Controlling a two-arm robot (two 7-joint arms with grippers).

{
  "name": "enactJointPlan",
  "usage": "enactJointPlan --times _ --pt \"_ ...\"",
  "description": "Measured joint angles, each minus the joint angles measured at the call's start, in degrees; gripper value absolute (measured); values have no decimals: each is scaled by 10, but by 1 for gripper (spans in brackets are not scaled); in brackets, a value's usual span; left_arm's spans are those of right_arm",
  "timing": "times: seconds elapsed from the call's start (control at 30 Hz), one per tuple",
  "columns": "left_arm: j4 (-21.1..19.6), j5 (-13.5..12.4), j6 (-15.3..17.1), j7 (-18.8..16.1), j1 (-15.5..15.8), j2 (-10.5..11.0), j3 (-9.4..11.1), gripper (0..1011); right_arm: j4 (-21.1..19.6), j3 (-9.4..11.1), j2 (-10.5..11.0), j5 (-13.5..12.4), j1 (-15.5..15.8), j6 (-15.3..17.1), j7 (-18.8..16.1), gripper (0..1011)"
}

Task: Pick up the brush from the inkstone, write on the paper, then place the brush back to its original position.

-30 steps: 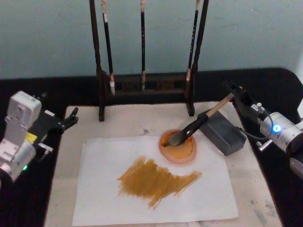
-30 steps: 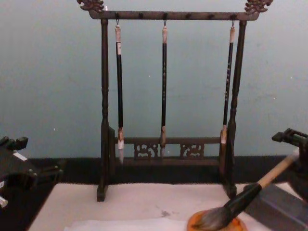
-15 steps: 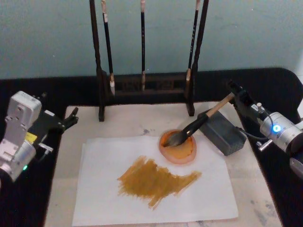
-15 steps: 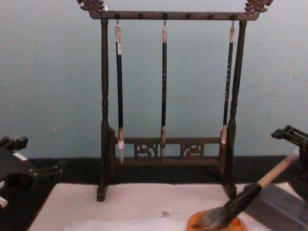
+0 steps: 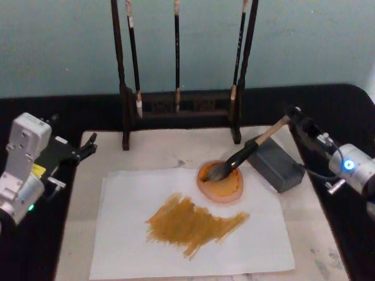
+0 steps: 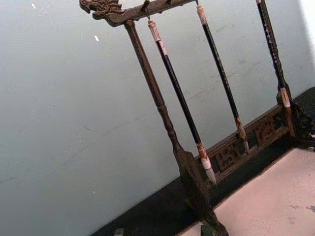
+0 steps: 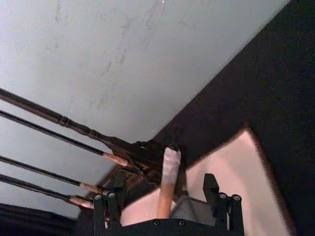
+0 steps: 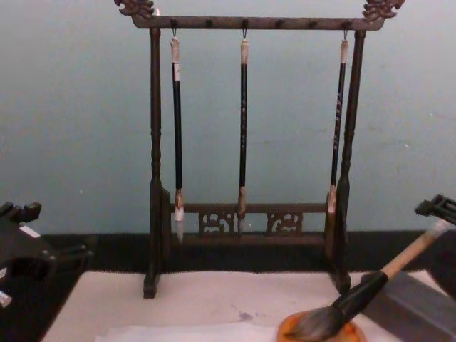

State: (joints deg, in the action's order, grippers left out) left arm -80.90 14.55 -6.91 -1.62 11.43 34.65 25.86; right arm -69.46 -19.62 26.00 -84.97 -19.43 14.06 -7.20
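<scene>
The brush (image 5: 246,153) lies slanted, its bristles in the orange-brown inkstone (image 5: 225,190) and its handle propped on the grey block. In the chest view the brush (image 8: 356,299) slopes up to the right from the inkstone (image 8: 285,333). My right gripper (image 5: 294,114) is open at the handle's whitish end. The right wrist view shows the brush end (image 7: 167,172) between the spread fingers (image 7: 211,189), touching neither. The paper (image 5: 129,234) carries a broad ochre stroke. My left gripper (image 5: 85,147) is open, parked off the mat's left edge.
A dark wooden rack (image 5: 176,108) with three thin hanging brushes (image 8: 243,128) stands at the back of the beige mat (image 5: 158,149). The grey block (image 5: 276,167) sits right of the inkstone. Black table surface surrounds the mat.
My right gripper has opened wider and shifted slightly, still at the brush handle. The brush stays resting in the inkstone. The left arm has not moved.
</scene>
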Motion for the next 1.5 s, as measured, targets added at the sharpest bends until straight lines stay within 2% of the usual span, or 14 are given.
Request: enactJointPlan --times 0.1,0.13,0.23,0.27,0.3,0.33,0.4,0.93,1.1,1.17,1.2,1.37,1.43,1.5 --pt "0 0 0 0 0 0 0 1010 -40 -3 22 12 22 -18 19 1000" --pt "0 0 0 0 0 0 0 1010 -62 -4 34 26 35 -35 26 1000" --pt "0 0 0 0 0 0 0 1010 -94 -6 53 58 53 -68 33 1000" --pt "0 0 0 0 0 0 0 1010 -112 -6 62 80 62 -88 35 1000" --pt "0 0 0 0 0 0 0 1010 -112 -6 62 80 62 -88 35 1000" --pt "0 0 0 0 0 0 0 1010 -125 -5 68 100 70 -104 36 1000" --pt "0 0 0 0 0 0 0 1010 -140 -2 75 119 79 -118 36 1000" --pt "0 0 0 0 0 0 0 1010 -143 22 61 111 89 -97 31 1000" --pt "0 0 0 0 0 0 0 1010 -143 25 59 125 91 -101 30 1000" --pt "0 0 0 0 0 0 0 1010 -147 23 61 152 92 -117 28 1000" --pt "0 0 0 0 0 0 0 1010 -150 19 65 178 92 -133 25 1000" --pt "0 0 0 0 0 0 0 1010 -161 2 75 265 92 -183 22 1000" --pt "0 0 0 0 0 0 0 1009 -167 -18 84 348 92 -227 25 1000" --pt "0 0 0 0 0 0 0 1010 -168 -29 88 392 93 -247 30 1000"
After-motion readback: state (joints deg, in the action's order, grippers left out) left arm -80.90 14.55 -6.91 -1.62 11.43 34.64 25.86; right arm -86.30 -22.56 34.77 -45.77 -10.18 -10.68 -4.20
